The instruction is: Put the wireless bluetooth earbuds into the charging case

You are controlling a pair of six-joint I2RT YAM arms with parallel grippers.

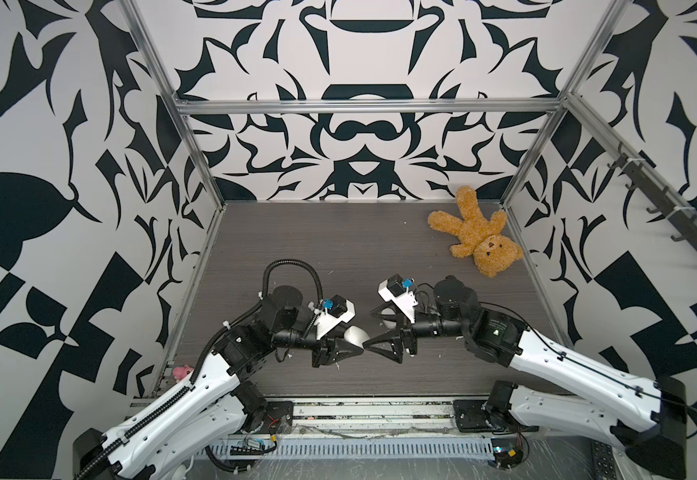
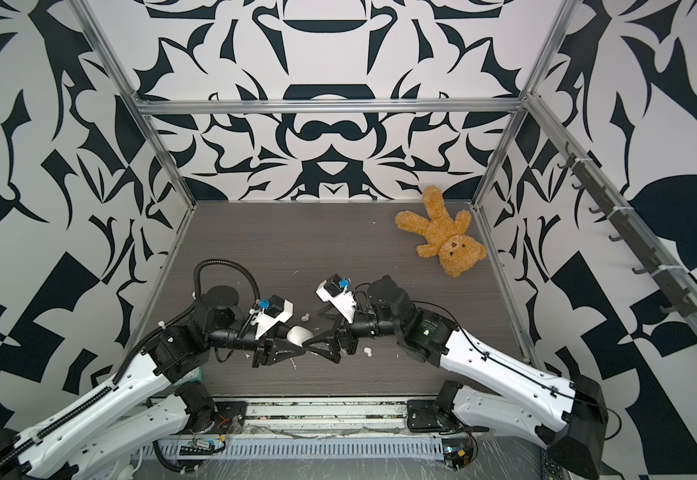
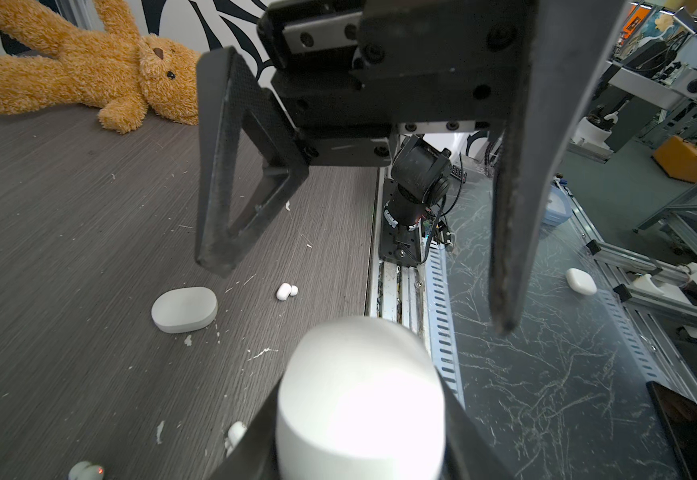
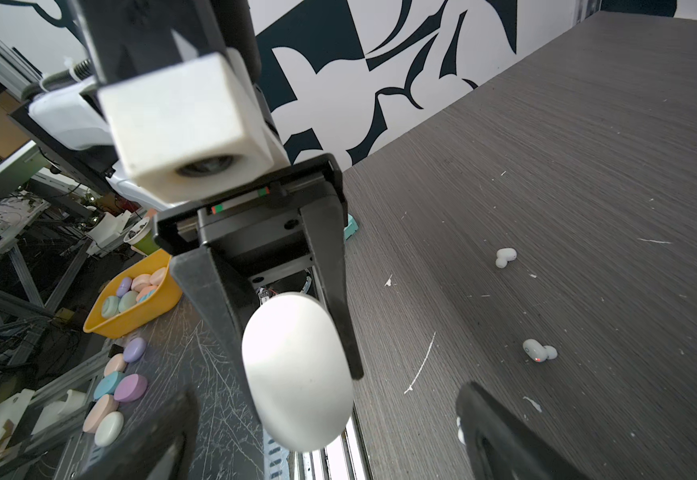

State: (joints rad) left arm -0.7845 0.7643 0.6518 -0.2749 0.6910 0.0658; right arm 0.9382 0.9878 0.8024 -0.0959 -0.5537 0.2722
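Plastic, plush, metal and wood grain are shown.
The surface (image 1: 317,232) is finished in matt wood grain; the charging case (image 3: 359,395) is moulded in smooth, satin white plastic, the earbuds (image 4: 505,257) in glossy white plastic; the teddy bear (image 1: 473,230) is covered in shaggy plush; the frame (image 1: 363,106) is made of brushed metal.

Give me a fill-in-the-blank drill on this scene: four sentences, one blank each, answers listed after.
1. The left pincer is ____ on the white charging case.
2. The right pincer has its jaws ____.
3. The teddy bear lies on its ____.
4. One loose earbud shows a small ____ light.

Missing words: shut; open; back; red.
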